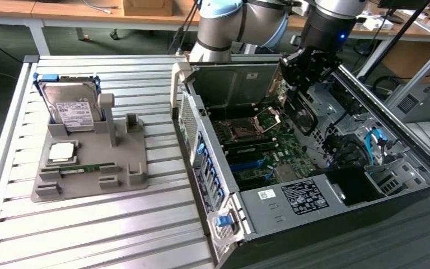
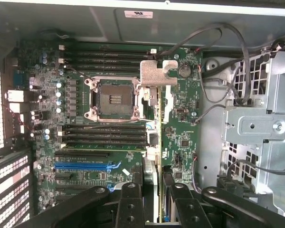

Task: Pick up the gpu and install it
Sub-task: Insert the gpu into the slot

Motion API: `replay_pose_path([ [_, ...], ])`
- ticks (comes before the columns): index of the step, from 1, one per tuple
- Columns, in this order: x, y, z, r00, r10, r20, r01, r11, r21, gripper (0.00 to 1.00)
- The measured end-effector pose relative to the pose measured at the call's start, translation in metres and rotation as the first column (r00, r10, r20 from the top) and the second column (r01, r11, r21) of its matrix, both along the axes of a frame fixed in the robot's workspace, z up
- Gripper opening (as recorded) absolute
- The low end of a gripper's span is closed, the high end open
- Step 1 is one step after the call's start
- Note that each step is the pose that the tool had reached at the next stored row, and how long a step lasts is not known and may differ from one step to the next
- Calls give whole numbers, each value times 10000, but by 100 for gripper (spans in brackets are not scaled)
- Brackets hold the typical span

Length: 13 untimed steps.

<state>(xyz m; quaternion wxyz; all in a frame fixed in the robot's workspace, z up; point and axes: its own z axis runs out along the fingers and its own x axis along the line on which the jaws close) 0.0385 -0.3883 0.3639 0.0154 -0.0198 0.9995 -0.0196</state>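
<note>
- Lab setting: wooden desks (image 1: 88, 11) along the back and a slatted metal bench (image 1: 88, 235) up front.
- On the bench, a grey fixture tray (image 1: 129, 148) on the exterior view's left carries the hard drive (image 1: 69, 106) and the memory stick (image 1: 88, 167). The open computer case (image 1: 230, 84) lies just beside it on the right.
- The end effector (image 2: 154, 194) is inside the case opening, above the motherboard (image 2: 180, 137), clamped on the gpu (image 2: 154, 71).
- The card hangs edge-on between the fingers (image 2: 128, 204), with its silver bracket at the far end. It is off the board and not seated.
- Task read: pick done, install in progress. This is the positioning phase over the board.
- In the wrist view the card edge runs at right angles to the slot rows, to the right of their ends and clear of the blue slot (image 2: 88, 166), so it doesn't look lined up with a slot yet.
- To do this step well:
  - Square the card to the slot before any descent, and point the bracket toward the rear opening of the case.
  - Stay clear of the open CPU socket (image 2: 114, 99). Exposed contacts there would likely not survive a knock.
  - Loose cables (image 2: 237, 61) loop near the drive cage, so give the card edge room.
  - A thin board gripped at one end will likely flex or pivot, so go slow and straight down with no side load.
</note>
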Motion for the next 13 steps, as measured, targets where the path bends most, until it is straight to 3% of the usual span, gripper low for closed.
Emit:
replay_pose_path([
  [13, 0, 0, 0, 9995, 319, 0, -319, 9995, 0, 27],
])
